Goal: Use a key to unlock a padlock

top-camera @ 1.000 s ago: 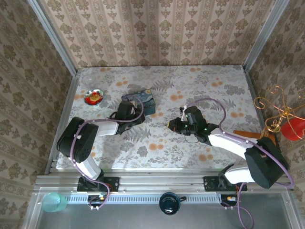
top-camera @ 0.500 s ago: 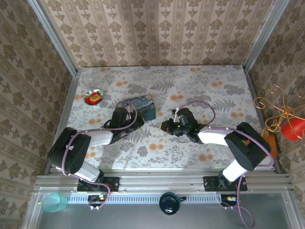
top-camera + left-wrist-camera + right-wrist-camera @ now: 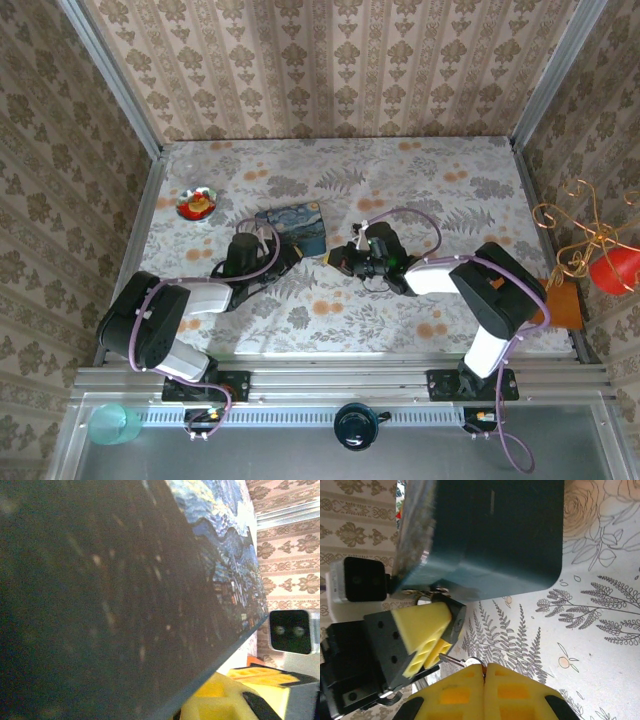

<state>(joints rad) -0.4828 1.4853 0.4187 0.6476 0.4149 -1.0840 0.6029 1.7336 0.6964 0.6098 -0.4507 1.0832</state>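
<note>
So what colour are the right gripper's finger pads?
Yellow pads, best in the right wrist view.

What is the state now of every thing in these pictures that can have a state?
blue painted tin: lid shut, painted side up.
right gripper: jaws shut on a small key.
left gripper: at the tin's side; jaws nearly shut, most likely on its edge.
padlock: silvery loops at the tin's edge; locked or unlocked cannot be told.

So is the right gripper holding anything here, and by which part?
The right gripper is shut on what looks like a small silvery key, pinched at its ringed head end; the thin blade sticks out sideways.
</note>
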